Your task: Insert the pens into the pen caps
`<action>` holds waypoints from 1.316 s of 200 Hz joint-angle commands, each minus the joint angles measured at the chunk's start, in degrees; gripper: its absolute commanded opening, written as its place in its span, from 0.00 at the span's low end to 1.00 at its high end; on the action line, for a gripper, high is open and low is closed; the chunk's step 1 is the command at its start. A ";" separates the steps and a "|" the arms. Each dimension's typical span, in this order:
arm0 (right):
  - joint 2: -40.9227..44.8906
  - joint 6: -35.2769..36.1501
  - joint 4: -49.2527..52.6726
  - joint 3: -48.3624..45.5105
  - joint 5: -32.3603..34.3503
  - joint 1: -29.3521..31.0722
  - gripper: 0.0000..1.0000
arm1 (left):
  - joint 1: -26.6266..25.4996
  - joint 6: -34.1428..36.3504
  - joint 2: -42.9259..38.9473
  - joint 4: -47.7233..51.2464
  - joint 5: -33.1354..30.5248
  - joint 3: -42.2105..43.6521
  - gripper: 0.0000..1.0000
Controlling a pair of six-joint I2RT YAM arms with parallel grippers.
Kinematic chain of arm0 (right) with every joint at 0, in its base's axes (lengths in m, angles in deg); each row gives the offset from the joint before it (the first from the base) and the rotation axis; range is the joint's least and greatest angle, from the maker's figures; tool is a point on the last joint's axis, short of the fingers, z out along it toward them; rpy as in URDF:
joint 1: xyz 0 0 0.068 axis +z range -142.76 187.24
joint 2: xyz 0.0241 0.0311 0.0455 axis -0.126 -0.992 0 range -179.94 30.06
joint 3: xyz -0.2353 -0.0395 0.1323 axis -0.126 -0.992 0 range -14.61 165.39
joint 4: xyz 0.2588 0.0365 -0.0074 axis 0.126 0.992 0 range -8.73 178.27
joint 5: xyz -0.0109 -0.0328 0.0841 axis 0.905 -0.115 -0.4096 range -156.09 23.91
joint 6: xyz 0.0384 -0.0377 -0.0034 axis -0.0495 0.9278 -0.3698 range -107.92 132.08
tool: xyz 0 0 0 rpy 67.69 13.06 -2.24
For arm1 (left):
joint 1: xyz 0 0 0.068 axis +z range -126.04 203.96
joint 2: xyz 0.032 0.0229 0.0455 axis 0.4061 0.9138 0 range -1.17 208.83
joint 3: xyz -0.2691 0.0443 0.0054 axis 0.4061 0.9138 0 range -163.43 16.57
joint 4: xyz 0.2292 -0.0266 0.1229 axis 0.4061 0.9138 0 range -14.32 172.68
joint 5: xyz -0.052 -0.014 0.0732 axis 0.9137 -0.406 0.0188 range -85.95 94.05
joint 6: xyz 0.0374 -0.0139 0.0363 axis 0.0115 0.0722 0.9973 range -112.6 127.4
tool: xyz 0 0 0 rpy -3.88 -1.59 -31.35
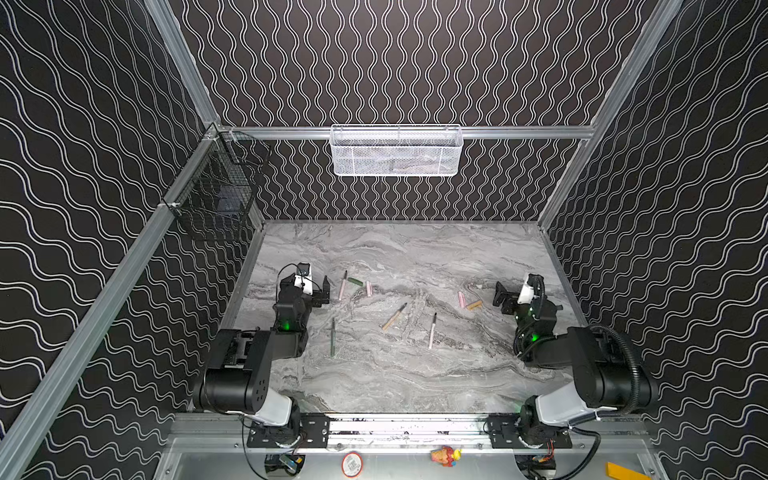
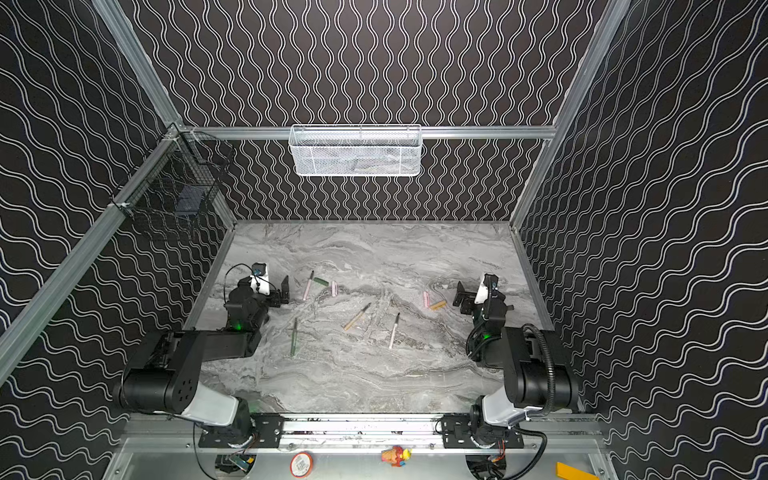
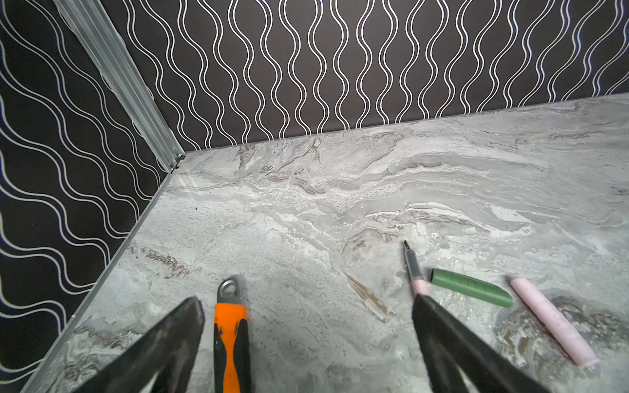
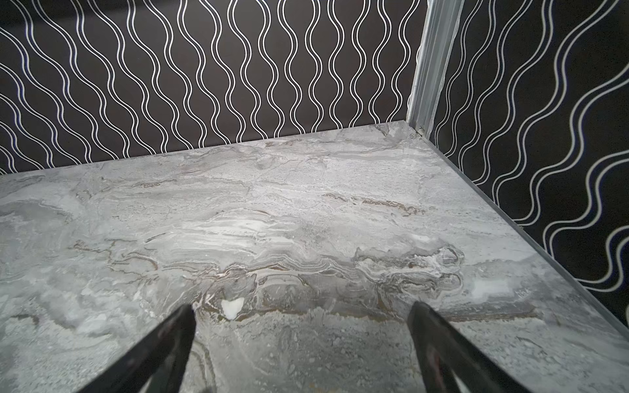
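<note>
The pink pen (image 3: 420,287) is mostly hidden behind a finger (image 3: 449,343) of the left tool (image 3: 306,303) — the orange handle (image 3: 229,335) runs off-frame.

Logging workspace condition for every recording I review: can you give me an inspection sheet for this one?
Surface: grey marbled table.
Job's things: green pen, tan pen, left pink pen, middle pink pen lie uncapped; green cap, tan cap, left pink cap, right pink cap lie loose.
Clutter: orange-handled tool on the table below the left hand.
Hands: left hand and right hand open, empty.
Cables: black wire looped at left wrist; ribbed hose along right arm.
Surroundings: white basket on back rail, black basket on left rail.
</note>
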 commanded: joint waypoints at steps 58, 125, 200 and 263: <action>0.10 0.36 -1.01 0.22 0.25 0.03 1.00 | -0.01 -0.49 0.03 -1.51 0.51 -0.14 0.99; 0.14 0.36 -0.88 0.22 0.29 0.07 1.00 | -0.01 -0.47 0.01 -1.64 0.50 -0.08 0.99; 0.04 0.18 -1.06 0.22 -0.01 0.03 1.00 | -0.01 -0.48 -0.06 -1.55 0.59 -0.07 0.99; 0.36 0.01 -1.24 0.48 1.90 0.13 1.00 | 0.06 -0.93 -2.74 -0.12 -0.54 0.11 0.99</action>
